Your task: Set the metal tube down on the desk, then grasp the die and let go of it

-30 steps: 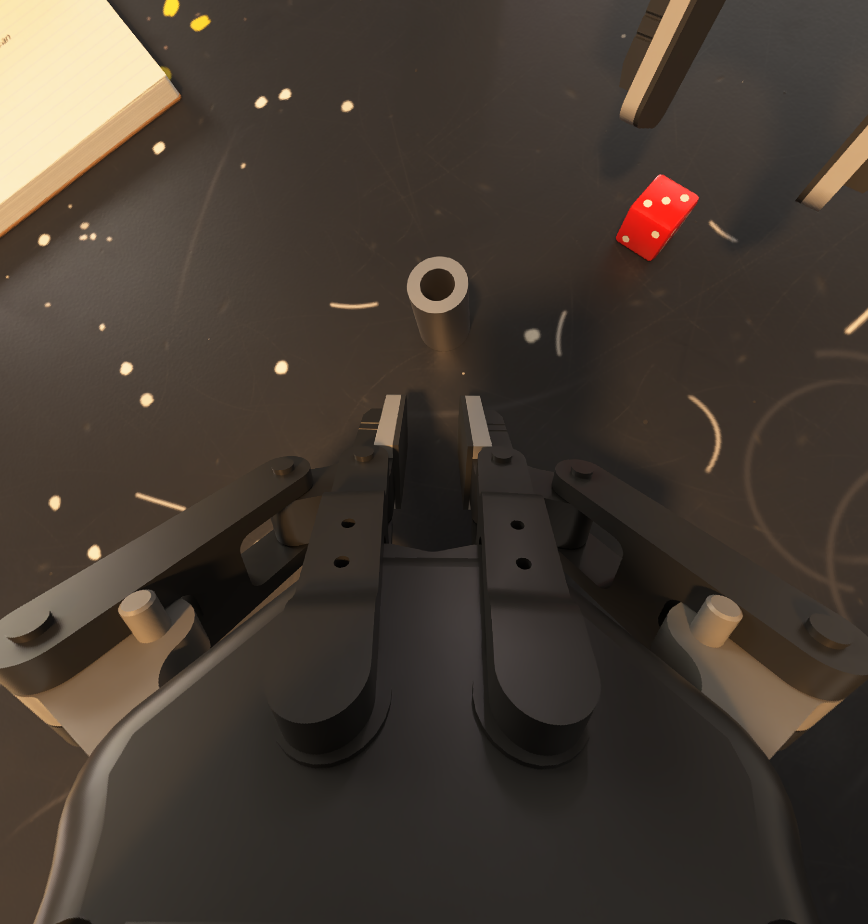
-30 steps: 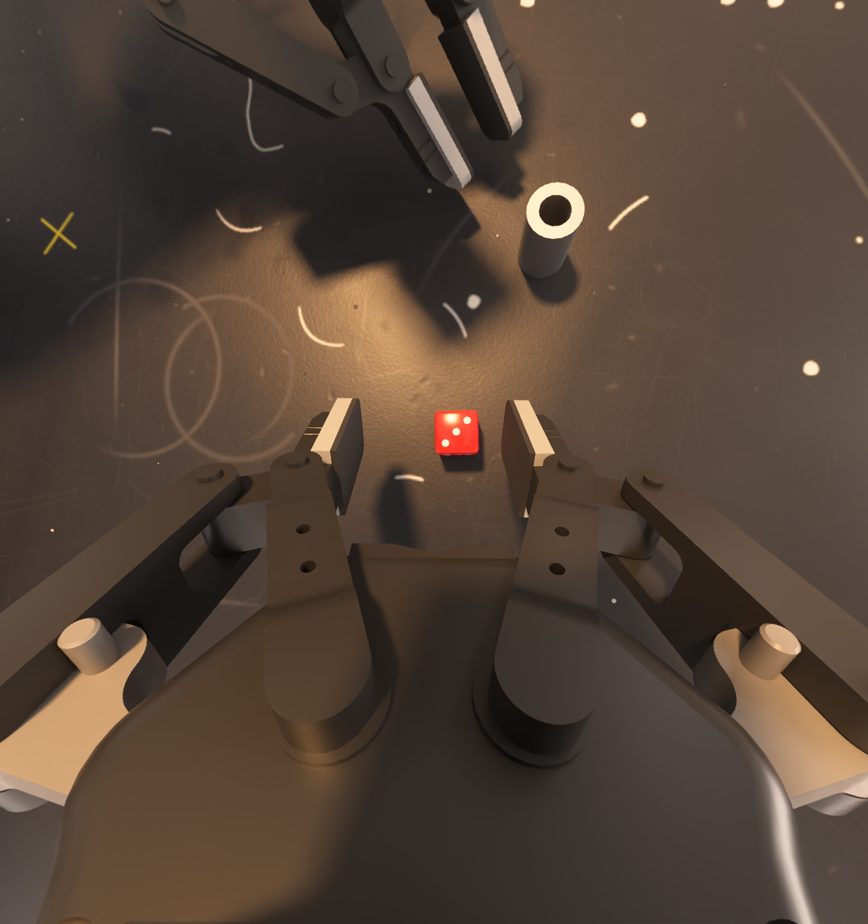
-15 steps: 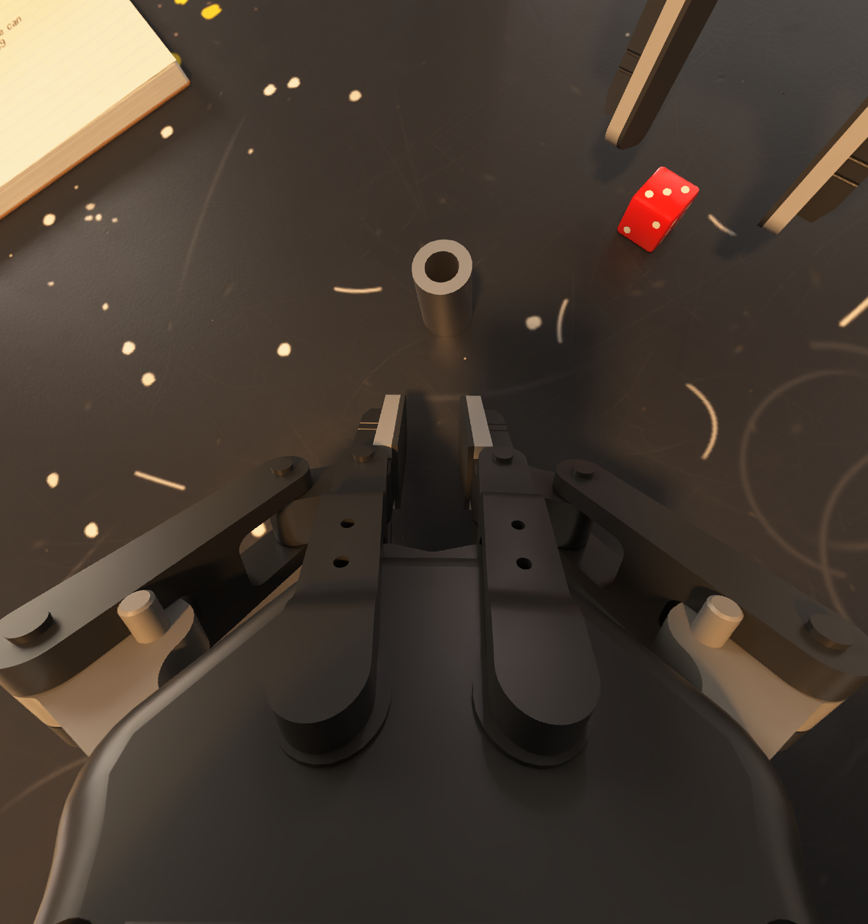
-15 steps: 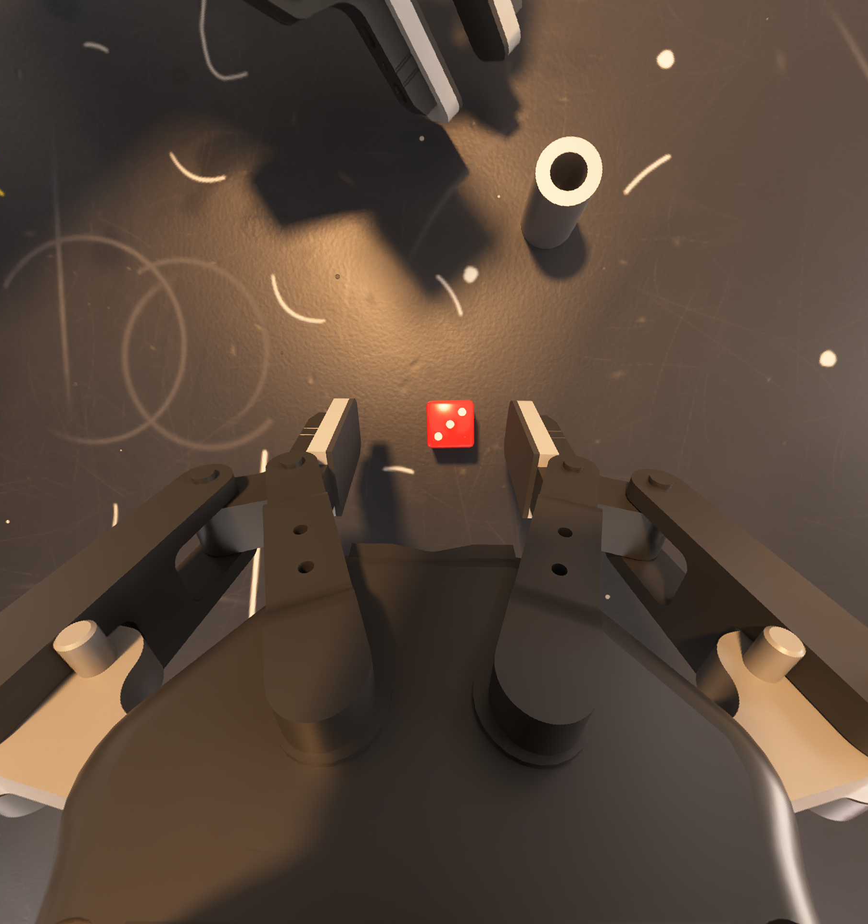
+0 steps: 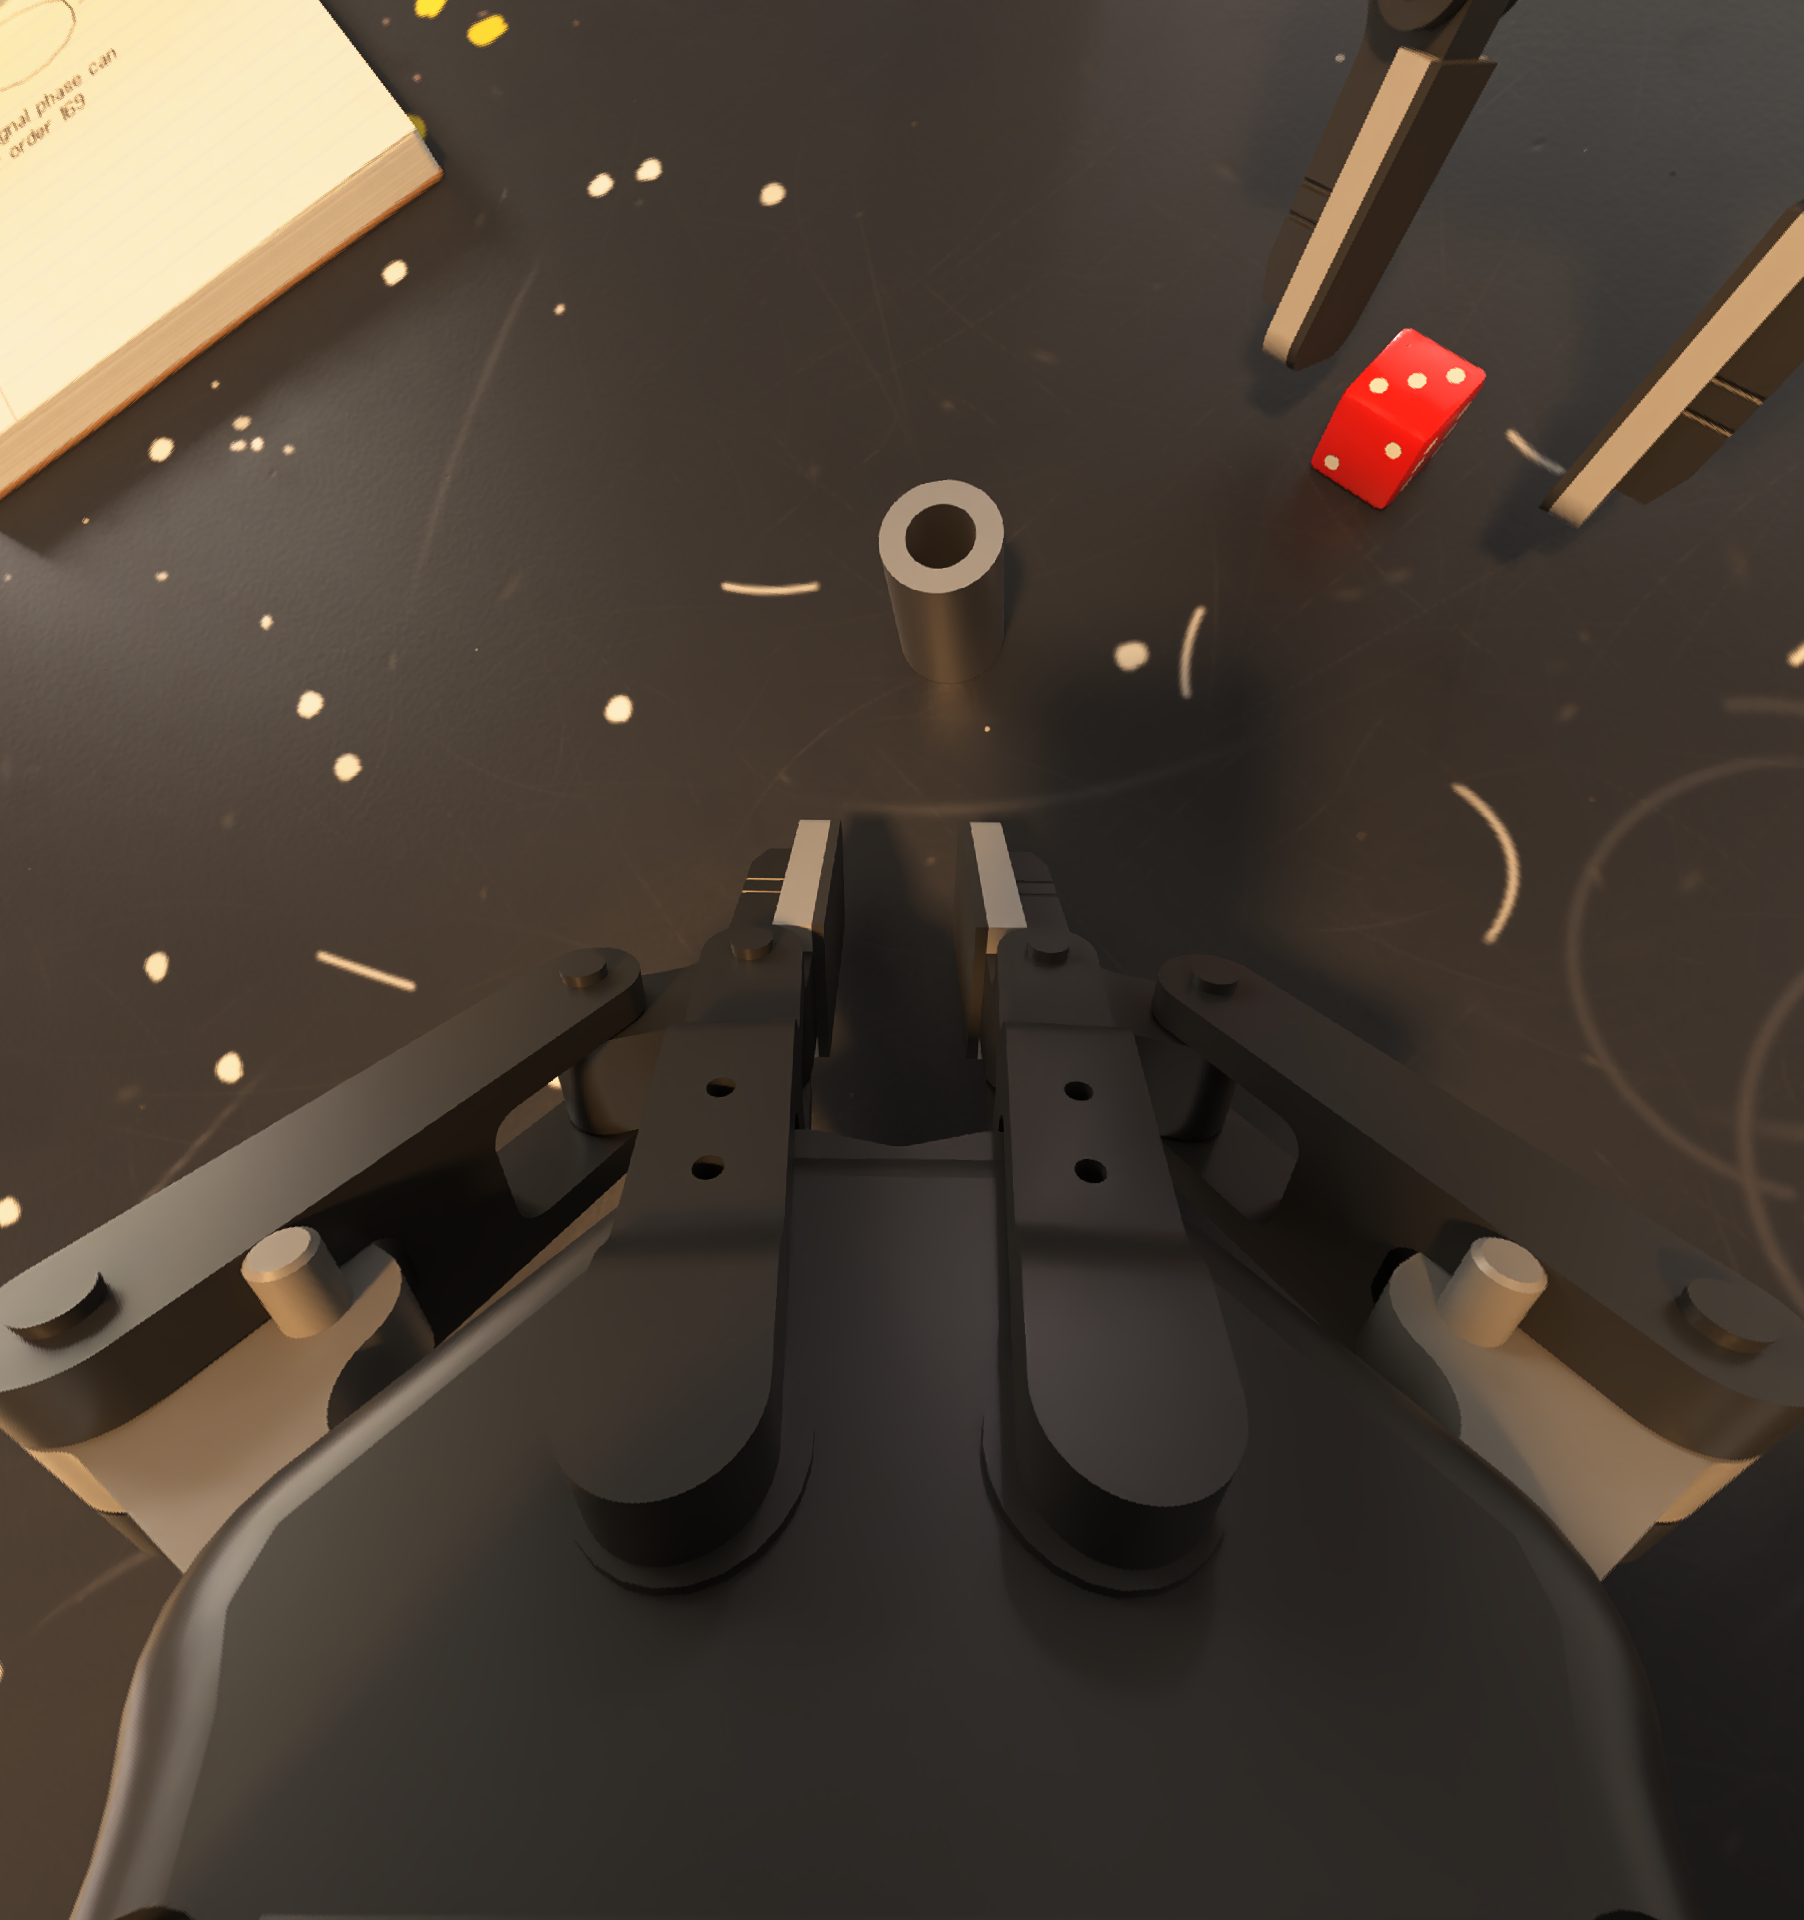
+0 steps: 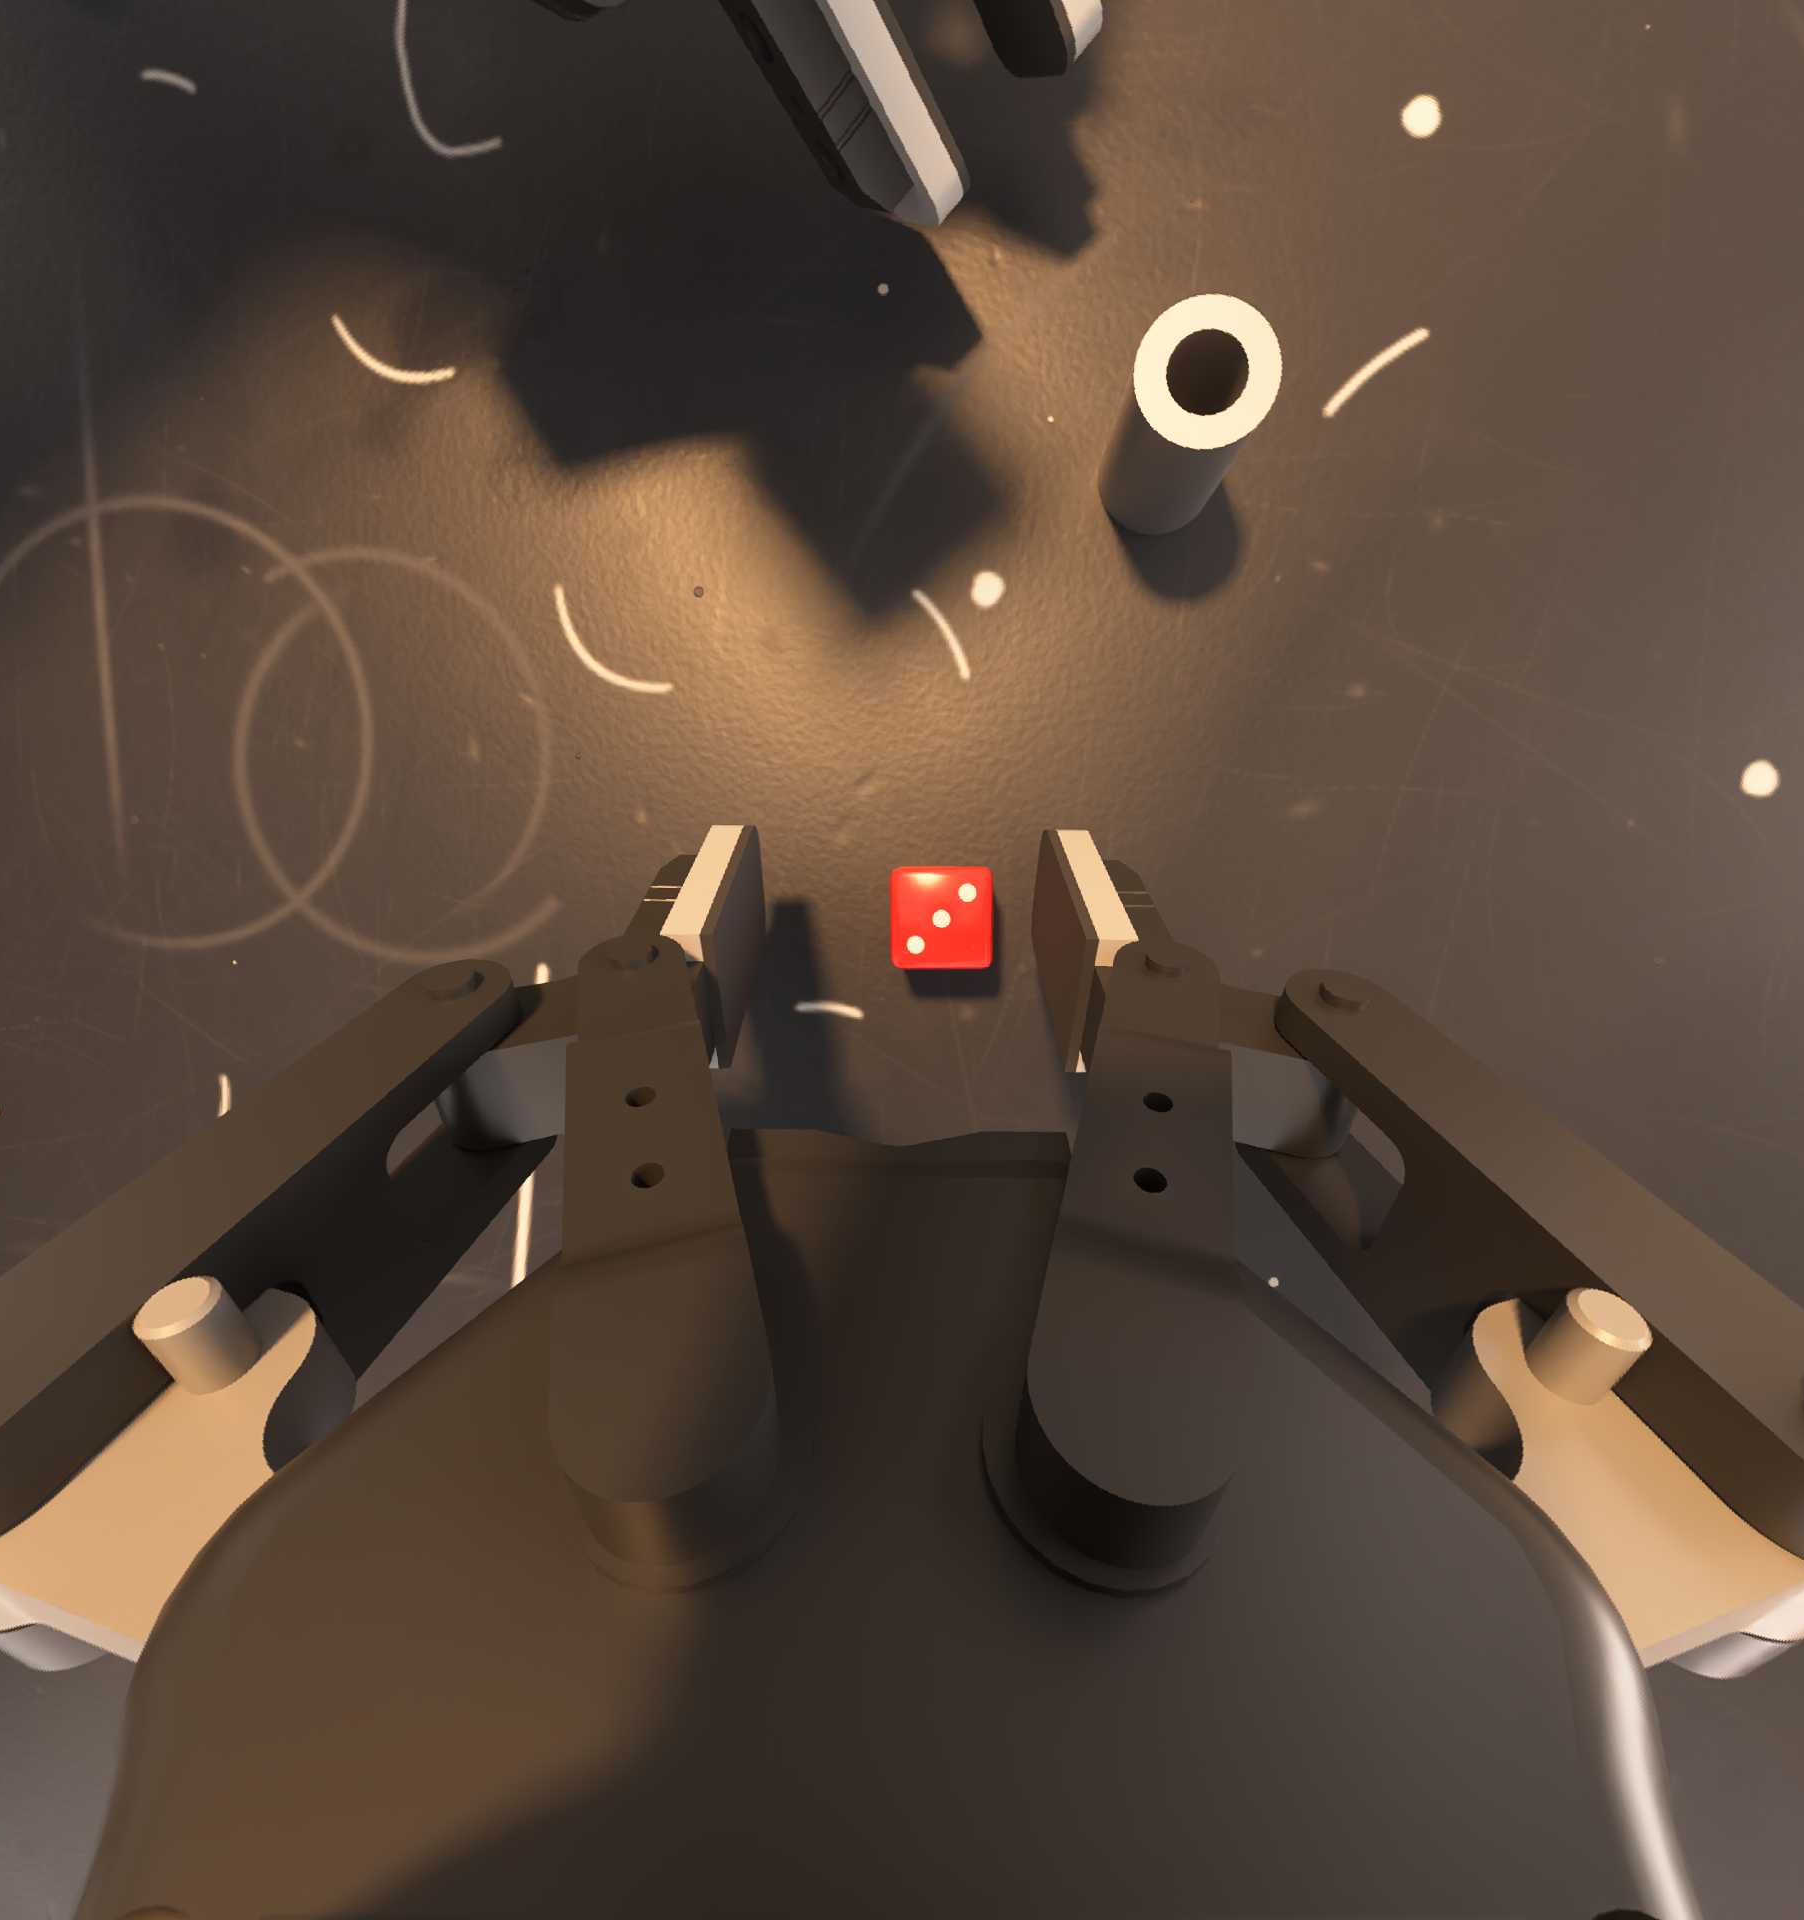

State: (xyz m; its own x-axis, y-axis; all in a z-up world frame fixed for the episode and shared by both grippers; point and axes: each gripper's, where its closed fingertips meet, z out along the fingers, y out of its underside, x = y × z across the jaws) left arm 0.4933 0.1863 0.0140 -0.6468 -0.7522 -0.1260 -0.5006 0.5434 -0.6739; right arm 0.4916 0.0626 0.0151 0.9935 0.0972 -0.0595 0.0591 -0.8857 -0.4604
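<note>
The grey metal tube (image 5: 942, 592) stands upright on the dark desk (image 5: 565, 520), a little ahead of my left gripper (image 5: 903, 873). That gripper is open by a narrow gap, holds nothing and is apart from the tube. The red die (image 6: 942, 917) lies on the desk between the fingers of my right gripper (image 6: 898, 862), which is open, with a gap on each side of the die. In the left wrist view the die (image 5: 1397, 431) sits between the right gripper's two fingers (image 5: 1334, 208). The tube (image 6: 1178, 436) also shows in the right wrist view, beyond the die to the right.
An open notebook (image 5: 150, 229) lies at the far left of the left wrist view. The desk bears pale chalk dots, arcs and circles (image 6: 254, 727). The left gripper's fingers (image 6: 877, 135) hang at the top of the right wrist view and cast a shadow.
My right gripper has come down around the die, still open. My left gripper has drawn back a little from the standing tube, its gap unchanged.
</note>
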